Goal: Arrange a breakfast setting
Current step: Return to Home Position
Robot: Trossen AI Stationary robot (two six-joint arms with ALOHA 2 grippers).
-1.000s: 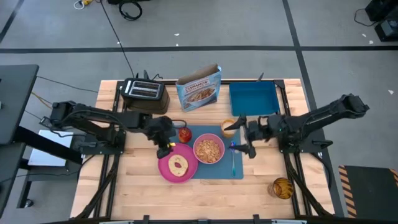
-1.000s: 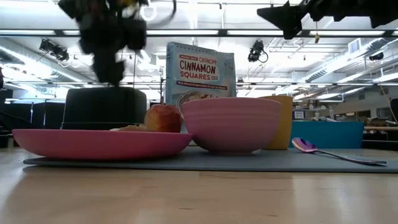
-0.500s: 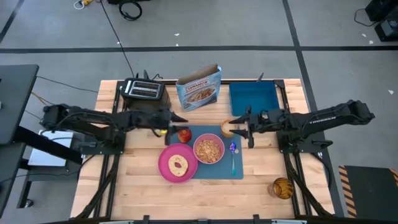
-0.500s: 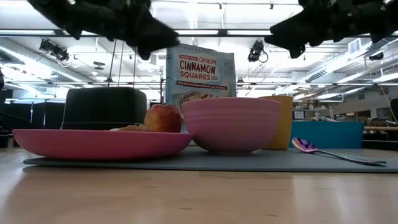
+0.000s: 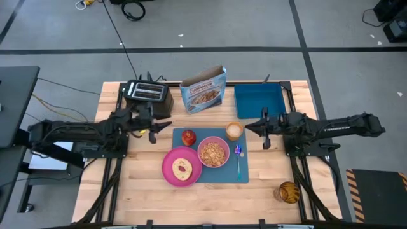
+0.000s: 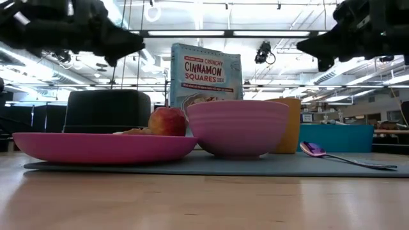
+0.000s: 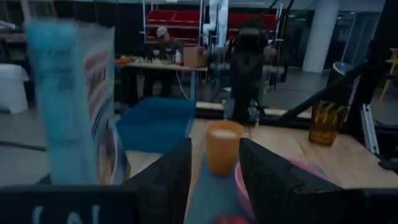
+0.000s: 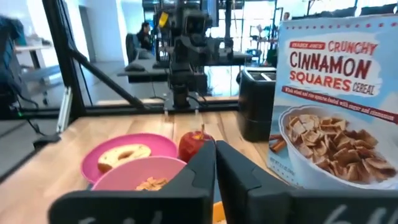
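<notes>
Bowl (image 5: 200, 154) of cereal (image 5: 213, 152) looks light, rigid and easily spilled; its rim is the best hold. Left jaws stand slightly apart, empty; right jaws are pressed together, empty.

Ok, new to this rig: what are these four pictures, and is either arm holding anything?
Two dark robot arms at a table. One camera looks straight down, one sits at table height, and one rides on each wrist. The left gripper is open, the right gripper shut; both are empty, raised beside the blue placemat. On it: a pink plate with a bagel, a pink bowl of cereal, an apple, a cup, a spoon. Behind stand a toaster, cereal box and blue tray.
</notes>
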